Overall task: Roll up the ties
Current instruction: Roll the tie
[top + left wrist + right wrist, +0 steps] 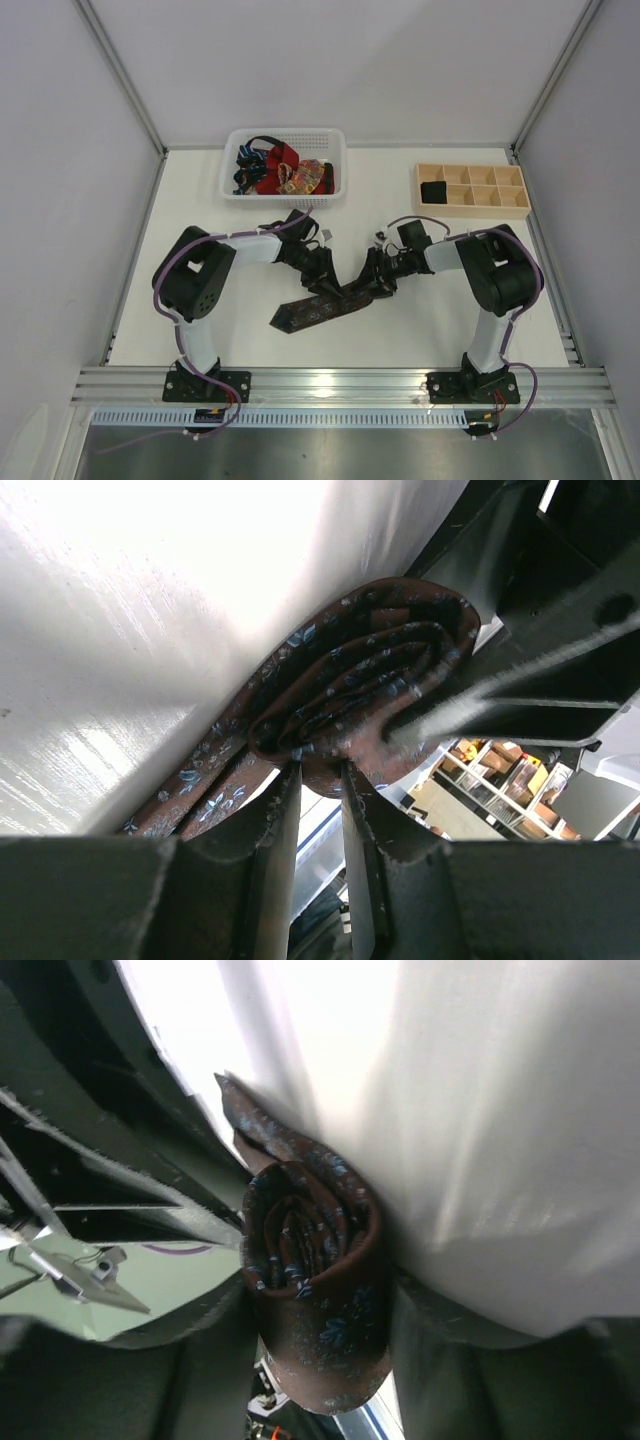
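Note:
A dark brown-black tie (305, 315) with a fine blue pattern lies diagonally on the white table, its wide pointed end toward the near left. Its far end is wound into a roll (370, 670), which also shows in the right wrist view (310, 1250). My left gripper (335, 283) meets the roll from the left, with its narrow-set jaws (320, 770) pinching the roll's lower edge. My right gripper (368, 283) comes from the right and is closing on the roll (315, 1295), fingers on either side. More ties (285, 170), red, blue and orange-patterned, lie in the basket.
The white mesh basket (280, 196) stands at the back centre-left. A pale wooden tray (470, 209) with square compartments stands at the back right, with a dark roll (434, 190) in its left compartment. Grey walls close in the table on three sides.

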